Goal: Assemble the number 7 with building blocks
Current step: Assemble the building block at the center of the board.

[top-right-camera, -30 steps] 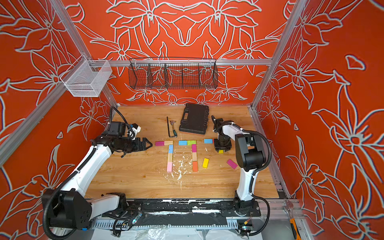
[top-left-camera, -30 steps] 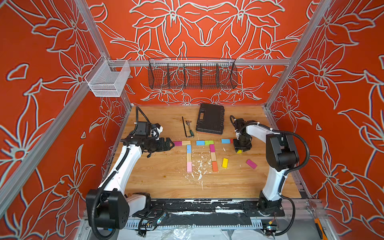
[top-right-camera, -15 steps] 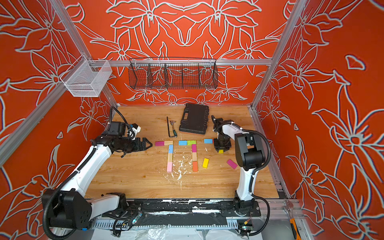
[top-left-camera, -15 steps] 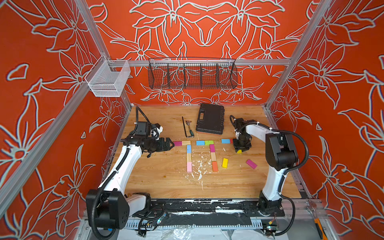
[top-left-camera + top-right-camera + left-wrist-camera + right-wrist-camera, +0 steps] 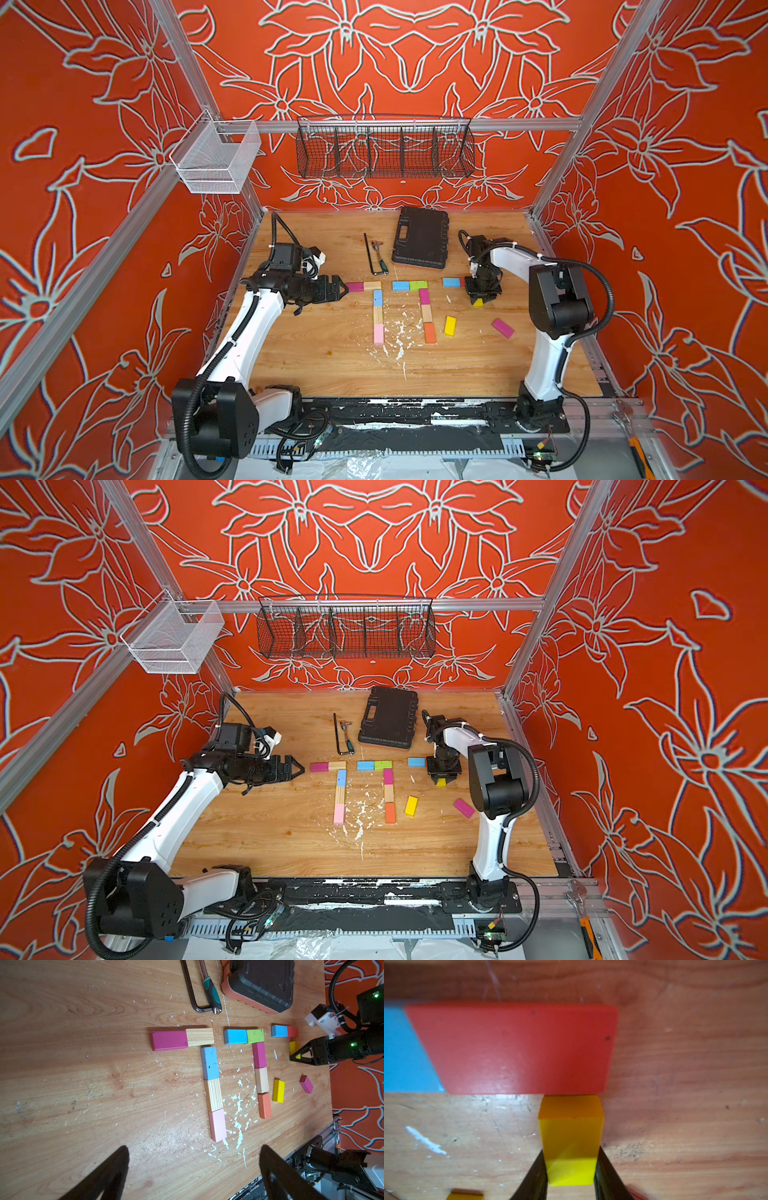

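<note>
In a top view the left gripper [image 5: 338, 289] hangs wide open, its tips just short of the magenta block [image 5: 355, 286] that starts one finished number 7 [image 5: 377, 298]. A second seven [image 5: 424, 296] lies beyond, five blocks each.

Left wrist view: two strays lie near the right gripper [image 5: 294, 1057], a loose yellow block [image 5: 278, 1091] and a loose magenta block [image 5: 306, 1084].

Right wrist view: its fingers [image 5: 537, 1169] pinch a yellow block [image 5: 571, 1136], whose far end seemingly touches a red block [image 5: 517, 1047] that butts a blue block [image 5: 402, 1051].
</note>
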Robot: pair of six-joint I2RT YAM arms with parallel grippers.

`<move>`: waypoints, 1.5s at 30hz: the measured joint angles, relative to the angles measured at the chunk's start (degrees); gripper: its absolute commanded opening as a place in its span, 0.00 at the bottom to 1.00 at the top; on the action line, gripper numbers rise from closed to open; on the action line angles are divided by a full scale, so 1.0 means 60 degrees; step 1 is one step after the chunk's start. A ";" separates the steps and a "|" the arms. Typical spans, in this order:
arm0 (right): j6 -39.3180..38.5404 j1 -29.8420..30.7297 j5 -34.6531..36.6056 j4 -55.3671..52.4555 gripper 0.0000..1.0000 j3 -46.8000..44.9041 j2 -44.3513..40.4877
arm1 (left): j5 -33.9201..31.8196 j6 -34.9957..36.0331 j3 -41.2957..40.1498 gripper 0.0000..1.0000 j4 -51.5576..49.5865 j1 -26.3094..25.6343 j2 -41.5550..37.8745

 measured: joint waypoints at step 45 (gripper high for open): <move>-0.0146 -0.0102 0.0215 0.0127 0.62 0.0302 0.0164 | 0.0000 0.0000 0.0000 0.95 0.0000 0.0000 0.0062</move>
